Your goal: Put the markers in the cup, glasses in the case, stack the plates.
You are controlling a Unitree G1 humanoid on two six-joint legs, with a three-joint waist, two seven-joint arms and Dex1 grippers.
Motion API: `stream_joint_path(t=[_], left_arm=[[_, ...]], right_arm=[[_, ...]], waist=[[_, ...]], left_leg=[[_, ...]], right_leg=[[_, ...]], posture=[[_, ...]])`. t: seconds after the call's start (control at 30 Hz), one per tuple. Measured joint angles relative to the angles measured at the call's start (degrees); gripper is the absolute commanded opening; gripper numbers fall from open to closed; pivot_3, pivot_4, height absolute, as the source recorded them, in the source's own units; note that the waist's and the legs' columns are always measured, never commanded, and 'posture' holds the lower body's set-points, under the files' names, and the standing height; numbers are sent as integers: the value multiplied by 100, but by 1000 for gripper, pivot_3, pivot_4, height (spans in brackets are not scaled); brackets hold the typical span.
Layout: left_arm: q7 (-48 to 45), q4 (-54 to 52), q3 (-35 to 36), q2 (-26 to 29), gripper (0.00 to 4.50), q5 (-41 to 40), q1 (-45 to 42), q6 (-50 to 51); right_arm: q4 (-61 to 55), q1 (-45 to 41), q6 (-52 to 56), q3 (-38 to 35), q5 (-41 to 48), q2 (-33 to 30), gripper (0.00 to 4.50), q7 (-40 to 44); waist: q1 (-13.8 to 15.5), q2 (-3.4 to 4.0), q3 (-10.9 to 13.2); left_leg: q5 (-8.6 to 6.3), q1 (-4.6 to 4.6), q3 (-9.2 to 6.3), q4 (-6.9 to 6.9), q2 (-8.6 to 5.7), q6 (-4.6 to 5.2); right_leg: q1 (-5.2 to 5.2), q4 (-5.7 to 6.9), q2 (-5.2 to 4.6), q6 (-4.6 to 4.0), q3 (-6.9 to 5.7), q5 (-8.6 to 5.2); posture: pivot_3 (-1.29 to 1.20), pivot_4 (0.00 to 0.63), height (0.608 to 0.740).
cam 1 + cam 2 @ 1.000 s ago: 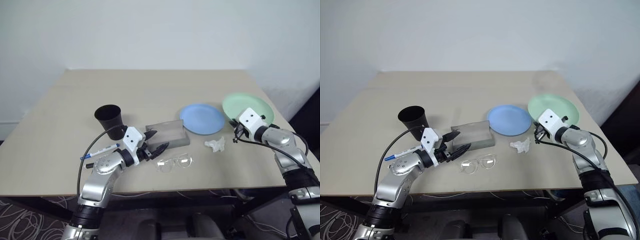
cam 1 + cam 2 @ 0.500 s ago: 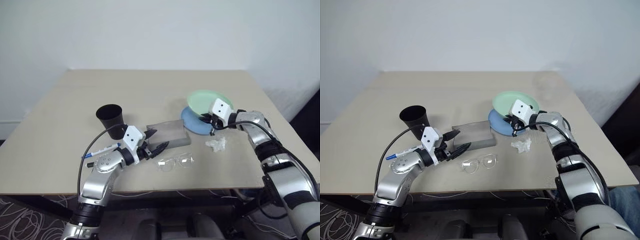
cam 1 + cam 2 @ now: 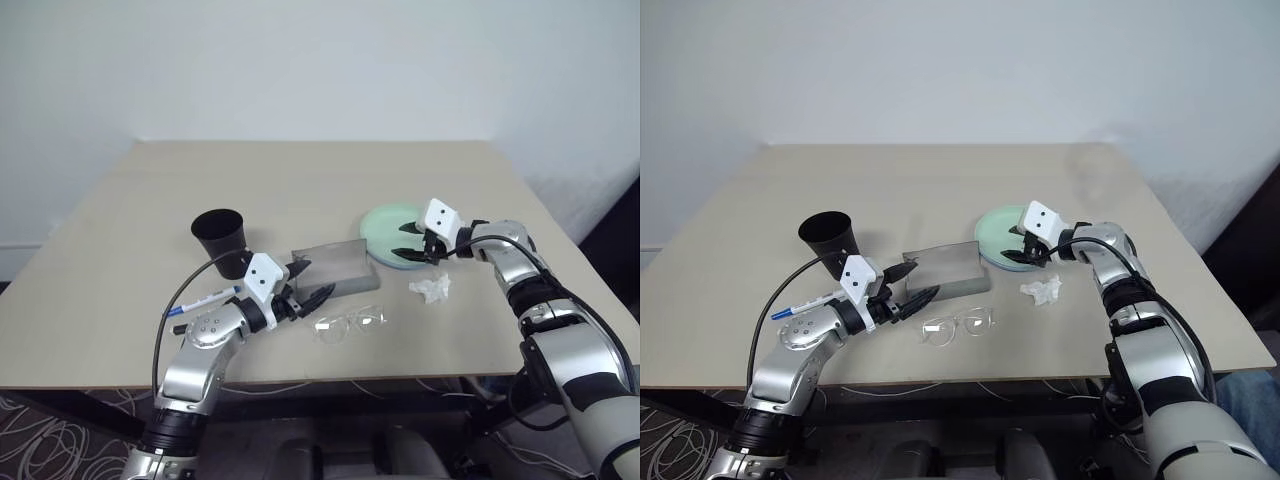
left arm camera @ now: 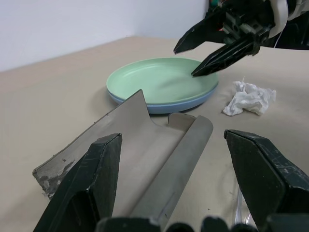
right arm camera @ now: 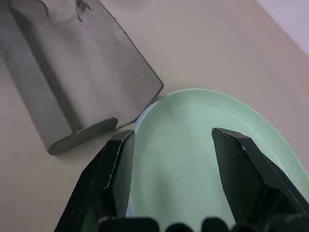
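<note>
My right jaws (image 3: 414,244) are standing parted over the near rim of the mint green plate (image 3: 392,222), grasping nothing; the plate is sitting on the light blue plate (image 4: 164,104), whose edge is peeking out beneath it. My lower finger is hanging very close to the green rim, and I cannot tell whether it is touching, so I am judging the risk here to be a drag: pulling away low could catch the rim and slide the top plate off its mate, or shove both toward the case (image 3: 337,268) just beside them.

My left jaws (image 3: 313,282) are spread wide and empty, pointing at the open case, with the glasses (image 3: 349,325) lying on the surface (image 3: 300,180) just in front of them. Those thin clear frames are looking hard to pinch; closing carelessly could skate them away or bend an arm.

The marker (image 3: 203,301) is lying beside my left forearm, near the cup (image 3: 220,236), and a sweep of that arm could roll it toward the surface's edge. The white scrap (image 3: 431,289) is sitting near the plates.
</note>
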Motion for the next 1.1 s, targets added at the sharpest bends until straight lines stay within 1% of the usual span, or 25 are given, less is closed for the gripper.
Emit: stream_joint_path(t=[0.07, 0.17, 0.23, 0.37, 0.4, 0.67, 0.93, 1.0, 1.07, 1.1], left_arm=[[-2, 1, -2, 5, 3598, 0, -10, -2], [-32, 12, -6, 7, 3598, -1, -71, -11], [-54, 40, -13, 2, 3598, 0, -139, -12], [-100, 95, -50, -15, 3598, 0, -286, -37], [-106, 104, -55, -16, 3598, 0, -288, -47], [-145, 226, -130, -39, 3598, 0, -296, -85], [-141, 254, -132, -52, 3598, 4, -375, -112], [-138, 254, -131, -51, 3598, 4, -375, -115], [-134, 253, -131, -51, 3598, 4, -375, -123], [-131, 254, -131, -50, 3598, 5, -375, -123]], right_arm=[[-211, 41, 168, -110, 125, -144, 2785, 218], [-679, 334, 525, -157, 287, -504, 2785, 788], [-889, 587, 842, -157, 347, -710, 3170, 1172], [-1298, 926, 1382, -156, 495, -964, 4419, 1780], [-1363, 964, 1448, -156, 505, -1007, 4469, 1853], [-1583, 1147, 1520, -42, 422, -1042, 4469, 1811], [-1179, 1170, 1317, 259, 30, -851, 4469, 1399], [-1012, 1172, 1229, 342, -95, -786, 4103, 1247], [-898, 1171, 1154, 410, -181, -768, 3601, 1156], [-886, 1169, 1119, 413, -184, -768, 3185, 1152]], waist=[[-1, 1, -1], [13, 1, -1], [6, 1, -1], [-10, 6, -2], [-14, 7, -2], [-2, 8, -2], [-1, 8, -2], [-2, 8, -2], [-2, 8, -2], [-2, 8, -2]], left_leg=[[0, 2, 0, 1, 0, 0], [0, -1, -1, 4, -2, 0], [0, -2, 2, 6, -3, 0], [0, 3, 2, 6, -1, 0], [0, 6, 2, 6, -1, 0], [0, 4, 1, 10, -2, -1], [0, 0, 0, 13, -5, -1], [0, 0, 1, 13, -5, -1], [0, 0, 1, 14, -5, -1], [0, 1, 1, 14, -5, -1]], right_leg=[[0, 1, 0, 0, 0, 0], [3, -1, -1, 1, -1, -1], [1, -2, -2, 1, 1, -1], [1, 2, -1, 0, 5, -1], [1, 4, 0, 0, 5, -1], [1, 5, 3, -1, 3, -1], [1, 2, 2, -1, 4, -1], [0, 3, 2, -1, 4, -1], [1, 3, 2, -1, 4, -1], [1, 3, 2, -1, 4, -1]], posture=[[0, 0, 721], [0, 0, 721], [0, 0, 721], [0, 0, 721], [0, 0, 721], [0, 0, 721], [0, 0, 721], [0, 0, 721], [0, 0, 721], [0, 0, 721]])
